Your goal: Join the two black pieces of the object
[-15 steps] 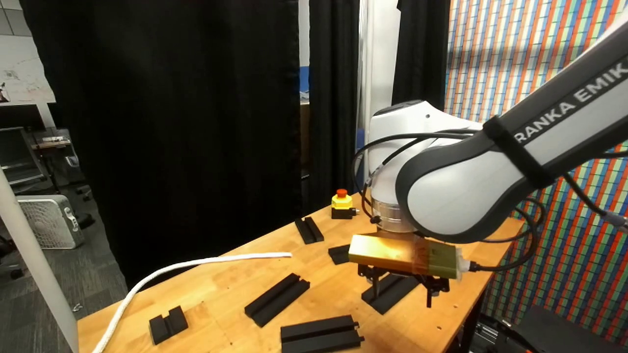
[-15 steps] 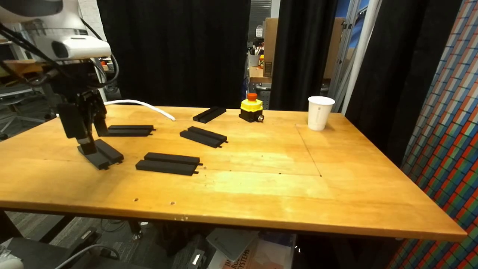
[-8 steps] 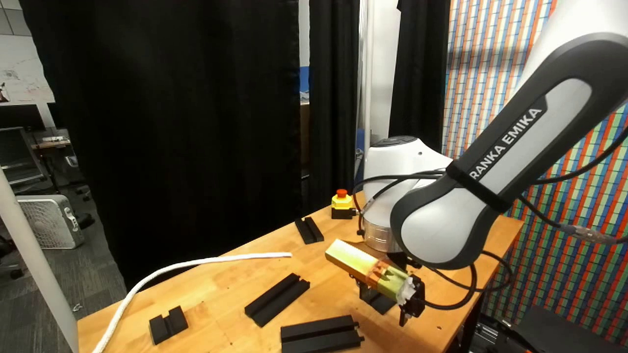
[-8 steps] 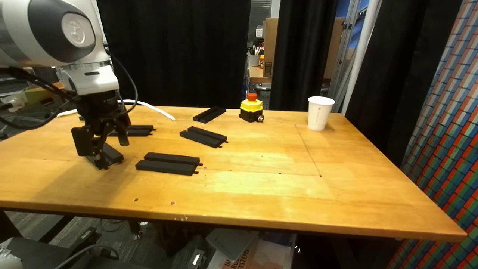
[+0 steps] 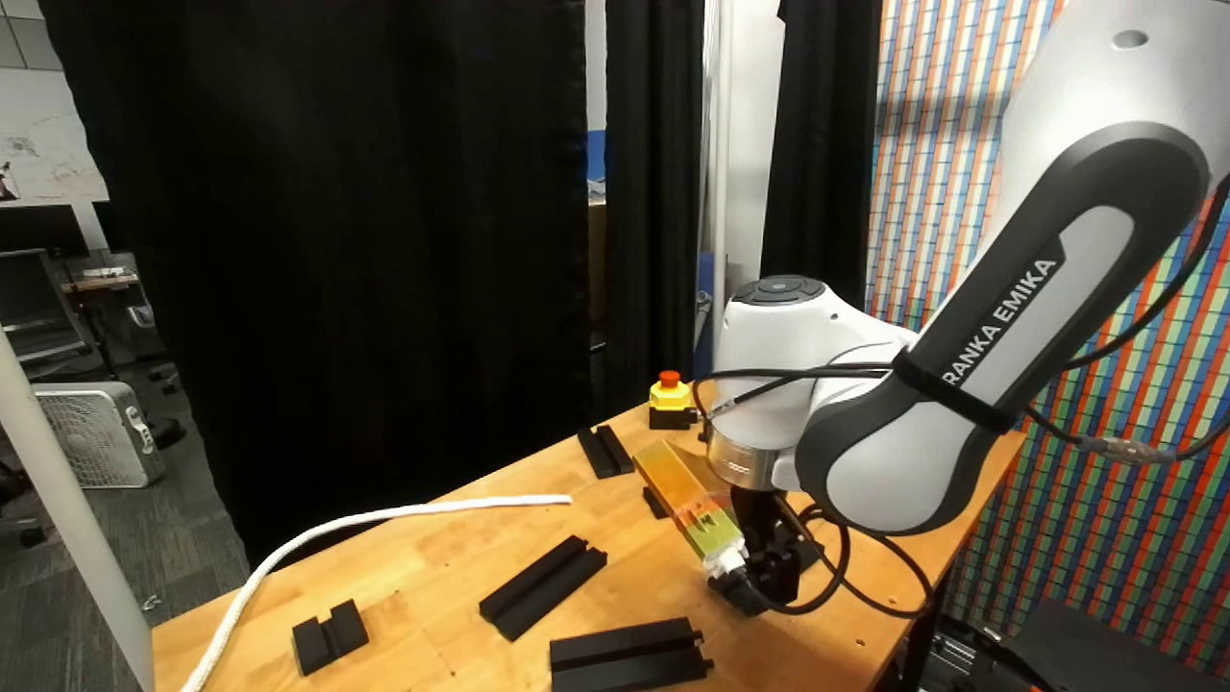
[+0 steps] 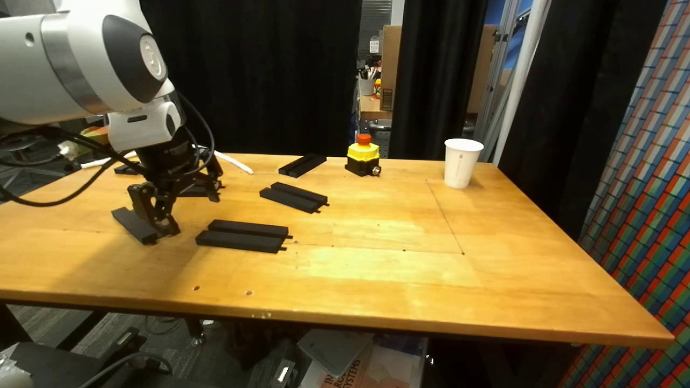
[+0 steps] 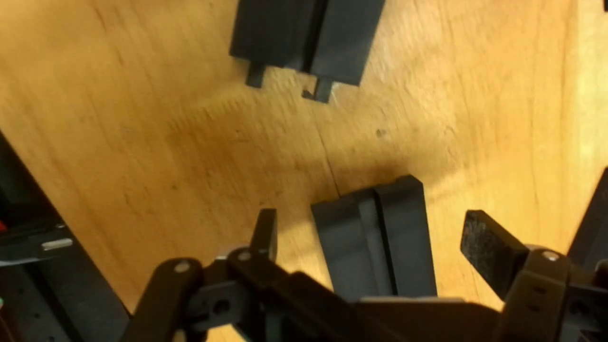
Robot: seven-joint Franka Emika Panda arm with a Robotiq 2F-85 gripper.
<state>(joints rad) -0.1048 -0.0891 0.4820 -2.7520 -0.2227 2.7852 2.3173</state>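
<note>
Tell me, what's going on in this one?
A Franka Panda arm has its gripper open over a wooden table, holding nothing. In the wrist view its fingers stand apart, either side of one black grooved piece. The two tabs of a second black grooved piece face roughly toward its end, but a gap separates the two, so they aren't joined yet.

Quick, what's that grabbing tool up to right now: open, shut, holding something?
Tool: open, holding nothing; the wrist view shows a grooved black piece between its spread fingers.
</note>
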